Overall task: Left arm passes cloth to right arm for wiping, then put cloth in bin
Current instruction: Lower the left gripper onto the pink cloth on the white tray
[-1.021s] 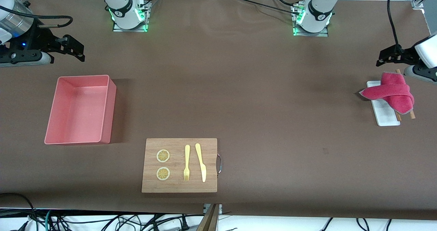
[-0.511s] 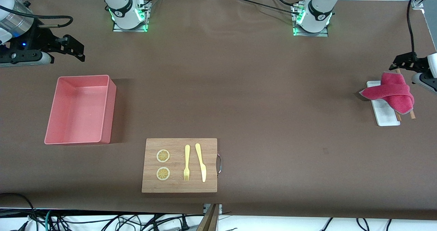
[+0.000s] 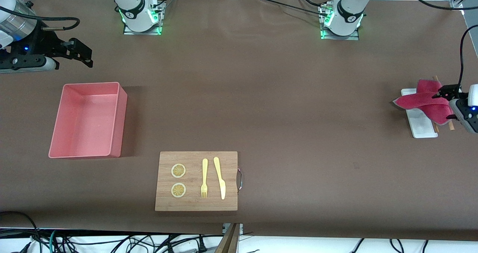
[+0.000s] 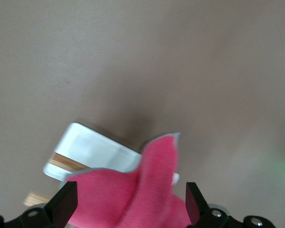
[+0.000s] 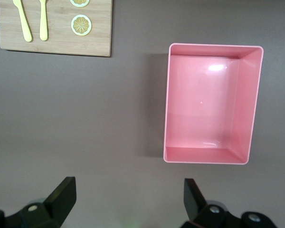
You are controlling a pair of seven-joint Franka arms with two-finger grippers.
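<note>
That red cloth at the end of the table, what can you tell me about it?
The cloth is a bright pinkish-red, soft towel-like piece with a pale grey edge, folded loosely so its flaps cross. It lies bunched over a small flat white tray at the left arm's end of the table, partly covering a thin wooden stick beside the tray. The left hand is over it with fingers open on either side; whether they touch the cloth I cannot tell.

Bare tabletop [image 3: 283, 96] between bin [image 3: 56, 133] and cloth [image 3: 422, 101].
</note>
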